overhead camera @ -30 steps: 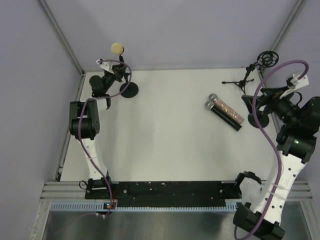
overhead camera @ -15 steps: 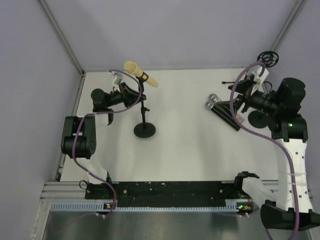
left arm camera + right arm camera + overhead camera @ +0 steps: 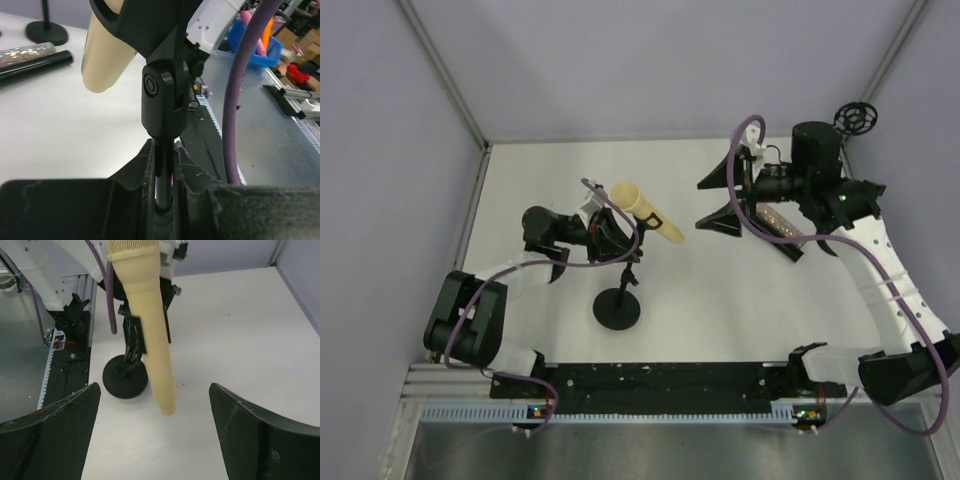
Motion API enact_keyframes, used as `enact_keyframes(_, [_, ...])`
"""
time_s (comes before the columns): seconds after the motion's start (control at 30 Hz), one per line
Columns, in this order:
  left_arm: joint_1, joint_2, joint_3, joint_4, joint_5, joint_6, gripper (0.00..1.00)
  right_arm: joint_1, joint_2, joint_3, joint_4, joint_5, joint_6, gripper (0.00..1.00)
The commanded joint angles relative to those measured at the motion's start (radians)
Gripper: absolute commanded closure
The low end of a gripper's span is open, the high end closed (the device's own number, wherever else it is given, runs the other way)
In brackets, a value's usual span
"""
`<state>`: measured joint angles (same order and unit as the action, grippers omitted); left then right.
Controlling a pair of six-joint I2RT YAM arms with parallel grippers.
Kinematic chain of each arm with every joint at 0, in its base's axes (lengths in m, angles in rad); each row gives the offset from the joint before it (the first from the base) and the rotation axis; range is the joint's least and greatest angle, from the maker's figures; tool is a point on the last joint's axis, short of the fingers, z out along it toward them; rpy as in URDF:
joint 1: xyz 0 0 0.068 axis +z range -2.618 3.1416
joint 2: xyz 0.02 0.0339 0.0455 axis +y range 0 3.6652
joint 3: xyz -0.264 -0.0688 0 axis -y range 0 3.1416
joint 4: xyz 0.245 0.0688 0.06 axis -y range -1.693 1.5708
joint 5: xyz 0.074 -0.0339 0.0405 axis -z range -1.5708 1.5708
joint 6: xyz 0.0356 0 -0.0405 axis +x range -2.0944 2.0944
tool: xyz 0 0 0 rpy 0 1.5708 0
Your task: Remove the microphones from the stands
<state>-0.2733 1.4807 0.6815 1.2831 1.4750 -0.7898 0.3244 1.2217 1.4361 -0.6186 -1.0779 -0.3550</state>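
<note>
Plainly nothing is removed yet: the microphone (image 3: 645, 212) sits clipped atop the stand (image 3: 618, 310), which the left gripper (image 3: 163, 161) clenches tight, while the right gripper (image 3: 713, 200) gapes empty near the stand.

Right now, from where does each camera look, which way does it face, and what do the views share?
Top external: above and behind the robot, facing down on the table; the left arm and right arm show.
Left wrist: behind the left jaws, shut on the stand pole, facing along it to the clip and microphone; those jaws and part of the right arm show.
Right wrist: behind the open right jaws, facing the microphone and the stand's base; both jaws and the left arm show.
Shared: all three show the microphone in its clip.
</note>
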Motion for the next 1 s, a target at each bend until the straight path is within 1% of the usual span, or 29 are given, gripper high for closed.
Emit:
enact_keyframes(0.0, [-0.093,-0.063,-0.036,0.263,0.016,-0.019,1.0,0.09,0.041,0.112,0.019,-0.076,0.005,0.11])
enact_keyframes(0.13, [-0.151,-0.056,-0.039,0.243,-0.004,-0.029,1.0,0.154,0.085,0.132,0.019,-0.089,0.025,0.12])
enact_keyframes(0.4, [-0.199,-0.019,-0.013,0.229,-0.031,-0.058,1.0,0.251,0.113,0.109,0.032,-0.091,0.031,0.13])
enact_keyframes(0.53, [-0.202,-0.019,-0.011,0.199,-0.03,-0.043,1.0,0.255,0.142,0.106,0.065,-0.119,0.085,0.22])
enact_keyframes(0.63, [-0.202,-0.023,-0.017,0.177,-0.031,-0.025,1.0,0.266,0.163,0.101,0.079,-0.129,0.105,0.26])
enact_keyframes(0.77, [-0.204,-0.034,-0.017,0.136,-0.033,0.006,1.0,0.294,0.18,0.086,0.085,-0.102,0.096,0.27])
enact_keyframes(0.83, [-0.204,-0.039,-0.017,0.114,-0.035,0.021,1.0,0.303,0.194,0.09,0.088,-0.102,0.102,0.3])
enact_keyframes(0.9, [-0.204,-0.039,-0.019,0.108,-0.031,0.026,1.0,0.304,0.205,0.101,0.088,-0.106,0.108,0.35])
enact_keyframes(0.93, [-0.202,-0.037,-0.02,0.108,-0.03,0.027,1.0,0.304,0.211,0.109,0.088,-0.106,0.111,0.4])
enact_keyframes(0.97, [-0.204,-0.039,-0.022,0.108,-0.028,0.027,1.0,0.304,0.213,0.115,0.086,-0.108,0.113,0.41])
